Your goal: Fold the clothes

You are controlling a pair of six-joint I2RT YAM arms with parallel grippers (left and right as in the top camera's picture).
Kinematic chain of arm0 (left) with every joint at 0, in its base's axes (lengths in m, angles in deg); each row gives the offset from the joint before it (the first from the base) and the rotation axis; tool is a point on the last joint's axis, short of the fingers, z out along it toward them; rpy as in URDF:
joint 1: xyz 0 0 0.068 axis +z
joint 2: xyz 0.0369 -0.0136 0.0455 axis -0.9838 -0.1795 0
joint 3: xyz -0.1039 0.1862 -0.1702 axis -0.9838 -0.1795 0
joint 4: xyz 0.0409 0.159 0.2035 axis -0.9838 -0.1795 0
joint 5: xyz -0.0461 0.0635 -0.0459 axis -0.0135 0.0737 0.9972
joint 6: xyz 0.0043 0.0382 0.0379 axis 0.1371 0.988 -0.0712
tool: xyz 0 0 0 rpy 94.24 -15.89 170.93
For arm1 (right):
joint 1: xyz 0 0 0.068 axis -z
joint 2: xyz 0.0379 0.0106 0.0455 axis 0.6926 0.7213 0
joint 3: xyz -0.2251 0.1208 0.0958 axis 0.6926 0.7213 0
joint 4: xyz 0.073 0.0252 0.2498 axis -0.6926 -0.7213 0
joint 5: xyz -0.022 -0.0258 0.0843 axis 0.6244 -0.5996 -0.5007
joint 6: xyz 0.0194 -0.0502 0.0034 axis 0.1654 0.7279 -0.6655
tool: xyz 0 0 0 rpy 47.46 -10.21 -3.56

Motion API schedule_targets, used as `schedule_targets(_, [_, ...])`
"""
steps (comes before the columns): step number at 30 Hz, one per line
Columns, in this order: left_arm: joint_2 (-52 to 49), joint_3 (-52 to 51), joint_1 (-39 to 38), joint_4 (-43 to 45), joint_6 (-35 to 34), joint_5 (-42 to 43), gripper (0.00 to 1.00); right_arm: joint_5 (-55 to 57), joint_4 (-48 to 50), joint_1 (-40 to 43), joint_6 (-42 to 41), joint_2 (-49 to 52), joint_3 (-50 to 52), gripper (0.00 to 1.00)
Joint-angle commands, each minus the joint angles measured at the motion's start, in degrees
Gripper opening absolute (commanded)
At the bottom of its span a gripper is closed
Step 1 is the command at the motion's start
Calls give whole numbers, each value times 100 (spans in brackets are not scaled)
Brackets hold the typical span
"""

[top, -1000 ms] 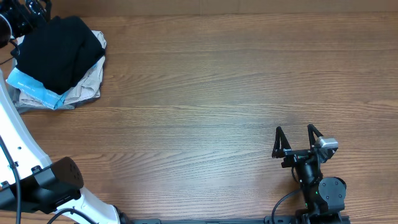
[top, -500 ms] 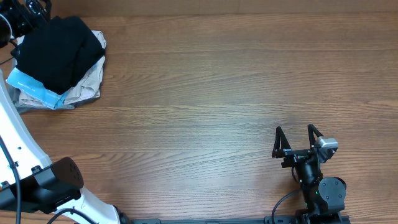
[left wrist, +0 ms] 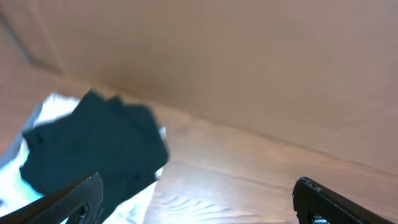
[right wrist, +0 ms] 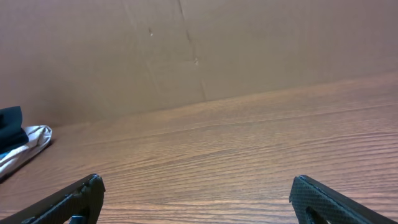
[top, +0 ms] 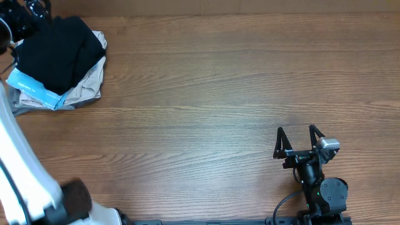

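Though shirt (top: 59, 53) static, L arm (top: 25, 175) lower.

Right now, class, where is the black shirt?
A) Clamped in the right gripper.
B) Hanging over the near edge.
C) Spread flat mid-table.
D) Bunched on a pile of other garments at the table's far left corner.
D: the black shirt lies crumpled on the beige garment and light-blue garment at the far left; the right gripper is open and empty.

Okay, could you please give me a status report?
Left pincer open, near black shirt. Right pincer open, empty, far off. Shirt bunched atop other garments. Nothing blocking.
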Motion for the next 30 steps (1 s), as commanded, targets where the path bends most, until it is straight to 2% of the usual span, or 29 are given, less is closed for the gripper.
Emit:
schedule_targets(1, [946, 57, -326, -24, -33, -35, 100, 52, 31, 33, 39, -61, 61, 100])
schedule_targets(7, [2227, -743, -979, -20, -35, -22, 100, 52, 31, 33, 39, -61, 61, 100])
schedule_targets(16, [4520, -3744, -1128, -2, -17, -72, 100, 52, 31, 33, 39, -61, 61, 100])
schedule_targets(21, [5663, -5523, -1128, 118, -11, -822, 100, 52, 31, 33, 39, -61, 61, 100])
schedule_targets(25, [6548, -7088, -1128, 697, -15, -935, 100, 52, 31, 33, 42, -61, 61, 100])
schedule_targets(30, [7549, -8999, -1130, 2131, -83, -916, 100, 52, 31, 33, 39, -61, 61, 100])
